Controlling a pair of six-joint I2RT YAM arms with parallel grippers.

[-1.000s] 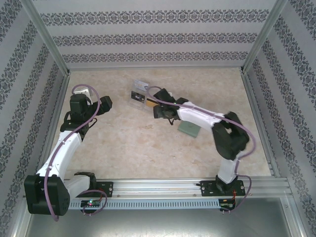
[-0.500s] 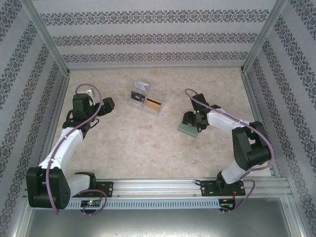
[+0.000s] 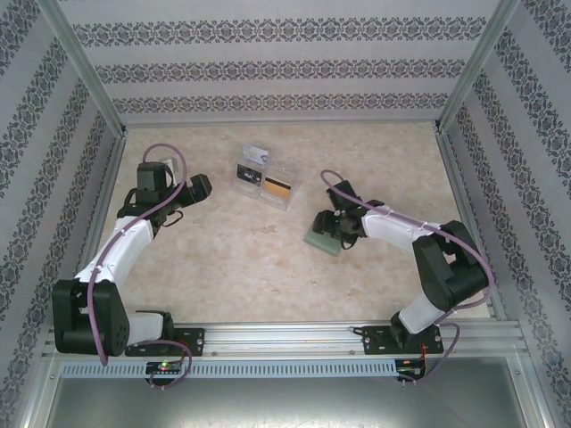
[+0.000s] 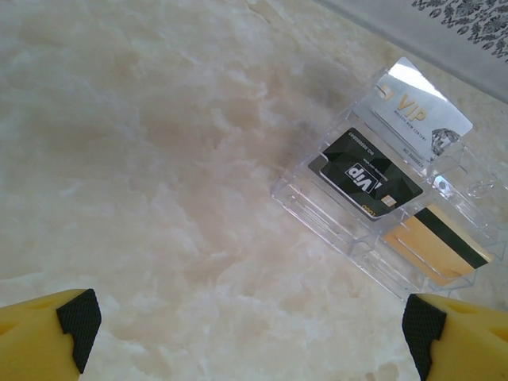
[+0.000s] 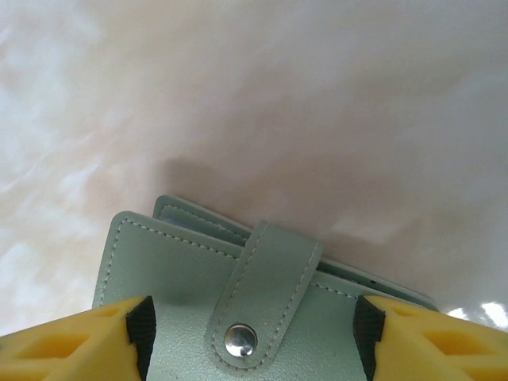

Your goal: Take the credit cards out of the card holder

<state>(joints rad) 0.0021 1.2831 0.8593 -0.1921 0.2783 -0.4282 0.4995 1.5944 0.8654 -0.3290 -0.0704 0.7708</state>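
Note:
The card holder [image 3: 319, 240] [image 5: 175, 278] is a pale grey-green wallet, closed, its tab snapped down with a silver stud. My right gripper [image 3: 333, 228] [image 5: 250, 333] is part open over it, a black pad over its face inside each side edge. The credit cards lie in a clear plastic box [image 3: 287, 199] [image 4: 317, 208]: a black one [image 3: 244, 174] [image 4: 365, 171], a gold one with a dark stripe [image 3: 277, 188] [image 4: 436, 246] and a silver-white one [image 3: 256, 154] [image 4: 413, 103]. My left gripper [image 3: 198, 187] [image 4: 246, 325] stands open left of the box with nothing between its fingers.
The marble-patterned table [image 3: 232, 259] is walled on three sides by patterned panels with metal posts [image 3: 464, 62]. A metal rail [image 3: 294, 334] runs along the near edge.
My right arm drew back from the clear box to the card holder, stayed part open over it and shifted it a little left. My left gripper edged down and toward the box.

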